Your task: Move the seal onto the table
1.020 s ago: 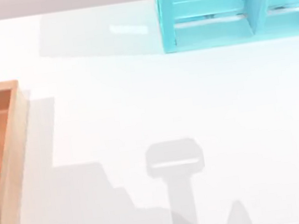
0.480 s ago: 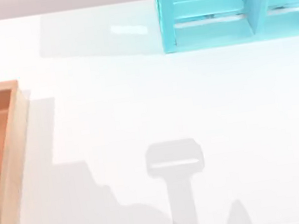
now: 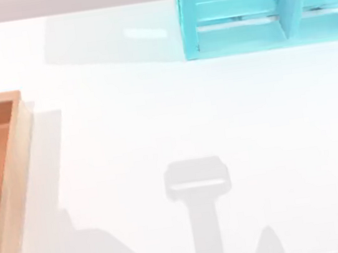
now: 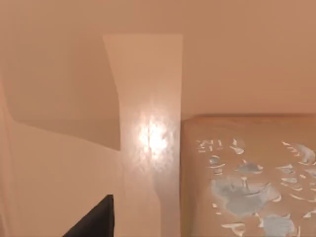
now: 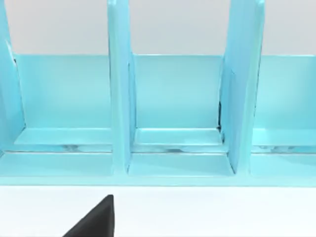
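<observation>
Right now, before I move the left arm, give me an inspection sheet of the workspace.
Surface: white table, arm shadows across its near half.
Job's things: seal, pale-marked face toward the left wrist camera, lying against tan wood, not on the table.
Clutter: wooden tray at the left edge; turquoise shelf unit at the far right.
Grippers: left gripper close beside the seal; right gripper over the table, facing the shelf unit.
Cables: nothing seen.
Surroundings: plain pale backdrop.
</observation>
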